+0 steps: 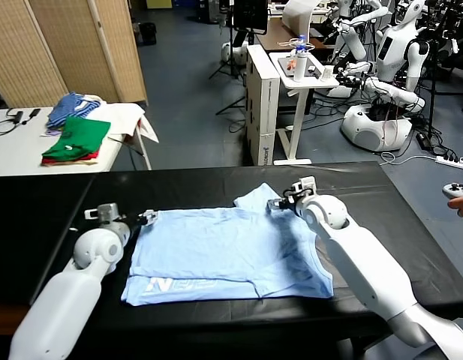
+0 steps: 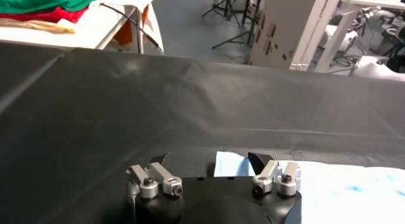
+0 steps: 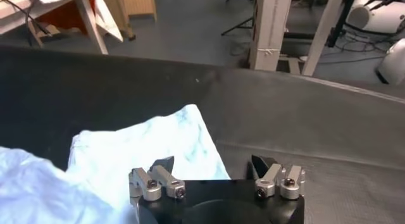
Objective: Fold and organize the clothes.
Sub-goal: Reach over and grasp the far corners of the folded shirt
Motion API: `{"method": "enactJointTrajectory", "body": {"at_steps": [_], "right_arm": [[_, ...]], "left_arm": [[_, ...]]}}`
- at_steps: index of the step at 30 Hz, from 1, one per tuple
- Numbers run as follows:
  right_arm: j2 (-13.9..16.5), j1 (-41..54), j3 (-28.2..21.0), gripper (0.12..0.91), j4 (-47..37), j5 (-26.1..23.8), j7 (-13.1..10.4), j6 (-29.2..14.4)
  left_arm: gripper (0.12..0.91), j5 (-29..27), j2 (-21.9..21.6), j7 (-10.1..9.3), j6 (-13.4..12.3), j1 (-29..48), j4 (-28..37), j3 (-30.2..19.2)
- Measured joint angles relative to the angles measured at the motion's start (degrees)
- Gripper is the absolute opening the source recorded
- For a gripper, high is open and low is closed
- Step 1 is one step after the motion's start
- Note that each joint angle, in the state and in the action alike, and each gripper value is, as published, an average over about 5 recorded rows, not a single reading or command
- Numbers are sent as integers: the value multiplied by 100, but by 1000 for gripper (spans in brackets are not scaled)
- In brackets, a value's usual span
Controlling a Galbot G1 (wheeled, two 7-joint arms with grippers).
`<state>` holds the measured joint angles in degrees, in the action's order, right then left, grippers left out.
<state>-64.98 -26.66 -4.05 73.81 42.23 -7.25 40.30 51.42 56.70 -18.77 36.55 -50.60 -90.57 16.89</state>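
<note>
Right now both arms reach fwd over the black table (image 1: 51, 217), one at each far corner of the T-shirt (image 1: 223, 251). The shirt lies flat near the table's middle, white logo (image 1: 178, 285) along its near hem, one sleeve (image 1: 255, 198) sticking out toward the far side.

Left arm comes in from the near left, forearm angled up toward the far side, wrist level w/ the shirt's far-left corner. Left gripper (image 1: 147, 217) sits low at that corner; its fingers are spread wide w/ nothing pinched between them. Right arm crosses from the near right over the shirt's right edge, elbow bent, right gripper (image 1: 285, 201) just beside the sleeve; also spread wide, holding nothing.

Left wrist view adds what the head view can't: the shirt's corner (image 2: 231, 163) lies between the two open fingers (image 2: 155, 179), cloth running off under the right-hand one (not pinched). Right wrist view shows the sleeve (image 3: 171, 140) rumpled and lying under one finger (image 3: 157, 180), the other over bare table.

The head view also takes in the background: a white side table (image 1: 21, 146) far left w/ green and red folded garments (image 1: 77, 141) and a blue striped bundle (image 1: 72, 106).
</note>
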Motion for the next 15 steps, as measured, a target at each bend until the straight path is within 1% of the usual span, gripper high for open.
{"method": "enactJointTrajectory", "body": {"at_steps": [5,7,10,12,15], "right_arm": [[-3,-21,-2,514,-6,1,4,-8],[-6,-26,-2,485,-7,1,5,-9],[-16,-28,-2,460,-7,0,5,-9],[-21,-31,-3,442,-4,-2,8,-9],[-24,-42,-3,373,0,-15,27,-16]], "left_arm": [[653,-4,2,33,5,17,30,-10],[598,-5,-2,91,13,9,22,-12],[532,-2,-20,222,32,-17,-28,-22],[494,2,-24,273,41,-26,-60,-36],[452,1,-12,292,49,-24,-75,-54]]}}
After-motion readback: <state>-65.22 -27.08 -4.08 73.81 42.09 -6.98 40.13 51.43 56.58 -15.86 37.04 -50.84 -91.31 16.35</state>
